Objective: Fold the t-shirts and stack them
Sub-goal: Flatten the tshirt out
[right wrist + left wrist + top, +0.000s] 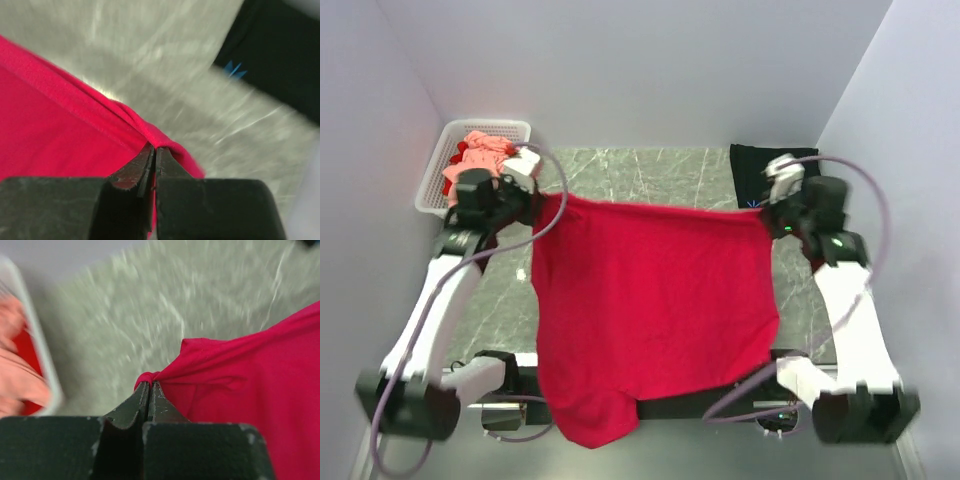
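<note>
Ok, both arms are up: the crimson-red soft cloth t-shirt (650, 310) hangs btwn them like a banner. Its top edge is pulled near-straight across, and the rest drapes toward me over the near side of the green marbled surface (650, 175) and the arm bases.

The left end effector (149, 386) is clamped tight on one top corner, w/ cloth bunched into a little knot right at the tips. The right end effector (154, 149) is pinched just as hard on the opposite corner, w/ the hem ridge running straight into it. No gap shows at either pair of tips.

Why hold it so? My read: two corners under tension let the weight pull the wrinkles out, so the shirt can be laid flat and square for folding.

A flat black cloth t-shirt (760, 165) lies at the far right corner, just beyond the right arm, its tiny blue mark (234, 69) showing. It looks parked out of the way, prob. the base of the stack. A crumpled salmon-pink cloth shirt (480, 155) sits in the white plastic lattice basket (490, 124) at far left, not yet folded.
</note>
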